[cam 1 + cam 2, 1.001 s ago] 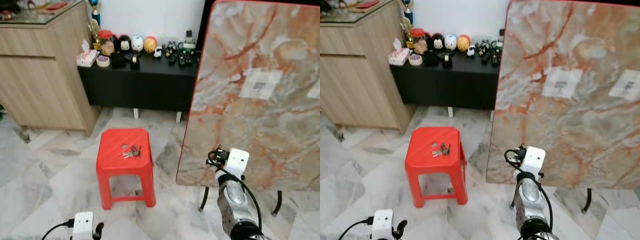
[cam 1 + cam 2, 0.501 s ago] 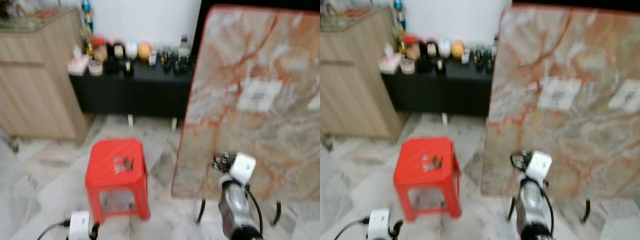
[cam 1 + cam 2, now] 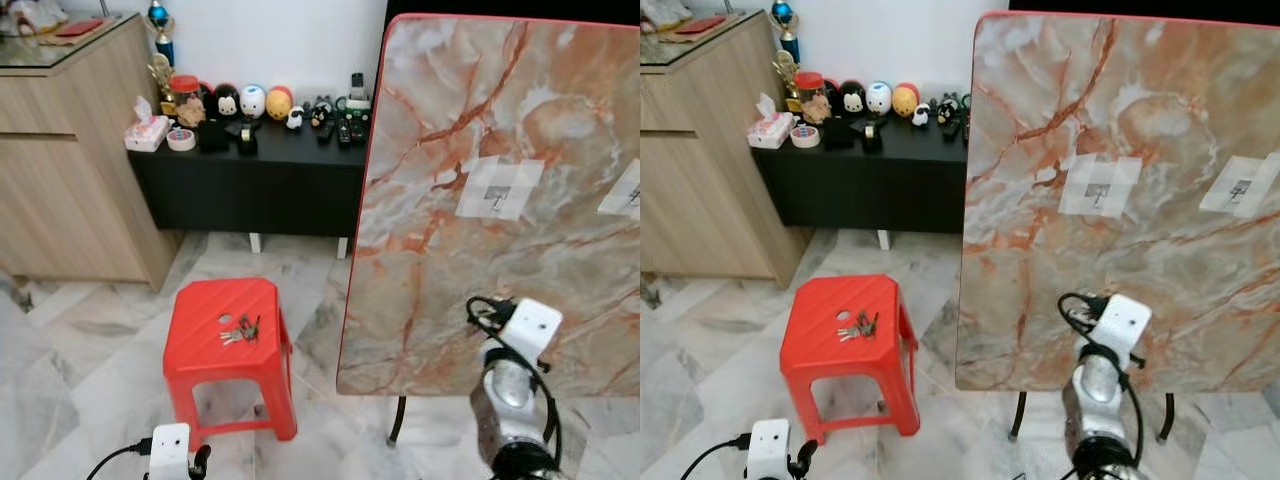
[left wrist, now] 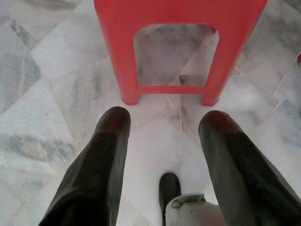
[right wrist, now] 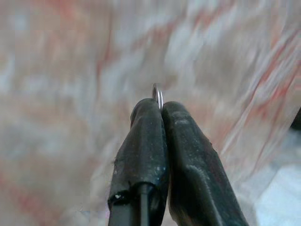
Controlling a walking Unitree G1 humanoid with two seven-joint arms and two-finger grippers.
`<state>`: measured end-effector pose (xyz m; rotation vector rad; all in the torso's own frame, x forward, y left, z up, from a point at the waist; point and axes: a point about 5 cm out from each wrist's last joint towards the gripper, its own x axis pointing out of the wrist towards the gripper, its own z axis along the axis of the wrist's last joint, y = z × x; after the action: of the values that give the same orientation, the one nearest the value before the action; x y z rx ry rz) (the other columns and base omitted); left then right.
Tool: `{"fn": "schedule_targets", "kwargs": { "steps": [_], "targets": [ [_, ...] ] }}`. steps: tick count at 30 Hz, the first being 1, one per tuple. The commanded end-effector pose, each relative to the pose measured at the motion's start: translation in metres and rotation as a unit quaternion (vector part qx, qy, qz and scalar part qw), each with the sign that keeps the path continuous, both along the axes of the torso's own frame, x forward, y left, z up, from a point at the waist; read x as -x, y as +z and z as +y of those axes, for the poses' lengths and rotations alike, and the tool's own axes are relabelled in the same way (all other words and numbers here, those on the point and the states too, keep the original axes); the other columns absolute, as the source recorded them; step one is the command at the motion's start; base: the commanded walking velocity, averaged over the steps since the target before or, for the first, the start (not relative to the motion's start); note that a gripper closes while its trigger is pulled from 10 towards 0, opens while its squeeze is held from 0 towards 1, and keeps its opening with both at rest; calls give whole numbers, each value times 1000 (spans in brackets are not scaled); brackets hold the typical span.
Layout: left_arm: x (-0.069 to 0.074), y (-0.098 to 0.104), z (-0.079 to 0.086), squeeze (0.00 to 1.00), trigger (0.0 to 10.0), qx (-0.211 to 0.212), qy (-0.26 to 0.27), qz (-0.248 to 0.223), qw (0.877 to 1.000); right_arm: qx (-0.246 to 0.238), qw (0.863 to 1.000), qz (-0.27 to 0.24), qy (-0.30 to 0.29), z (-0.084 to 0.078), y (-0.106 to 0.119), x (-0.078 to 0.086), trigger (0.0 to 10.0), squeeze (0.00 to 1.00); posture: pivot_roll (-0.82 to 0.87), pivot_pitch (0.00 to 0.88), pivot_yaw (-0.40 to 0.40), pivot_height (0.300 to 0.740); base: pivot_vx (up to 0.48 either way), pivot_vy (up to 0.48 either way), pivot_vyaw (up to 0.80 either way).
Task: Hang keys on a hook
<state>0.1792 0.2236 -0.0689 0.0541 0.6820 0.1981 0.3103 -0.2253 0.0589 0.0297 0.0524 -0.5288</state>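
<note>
Left eye view: keys [image 3: 238, 331] on red stool [image 3: 205, 350], marble floor [image 3: 80, 340]; right fingers [image 5: 188, 141] pinching ring [image 5: 157, 96], left fingers [image 4: 101, 165] spread

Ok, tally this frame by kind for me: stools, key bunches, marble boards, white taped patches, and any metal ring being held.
Red stool: 1
Key bunch, on the stool: 1
Marble board: 1
White taped patches, on the board: 2
Metal ring, pinched by the right gripper: 1
Total: 6
</note>
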Motion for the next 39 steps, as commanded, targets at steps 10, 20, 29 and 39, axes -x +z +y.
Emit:
{"fn": "schedule_targets", "kwargs": {
  "steps": [10,20,29,39],
  "targets": [
    [1,-1,0,0,10000,-4,-2,9,1000,134,986,-96,4,5,64,-30,10000,0,-5,38,-65,722,0,0,0],
    [0,-1,0,0,10000,-5,1,8,1000,222,970,-100,26,21,72,-35,10000,0,-1,41,-66,722,0,0,0],
    [-1,-1,-1,0,10000,-5,1,8,1000,236,968,-82,14,18,71,-38,10000,0,-2,38,-67,722,0,0,0],
    [-1,-1,-1,0,10000,-5,1,8,1000,267,961,-69,26,24,76,-45,10000,0,2,32,-67,722,0,0,0]
  ]
}}
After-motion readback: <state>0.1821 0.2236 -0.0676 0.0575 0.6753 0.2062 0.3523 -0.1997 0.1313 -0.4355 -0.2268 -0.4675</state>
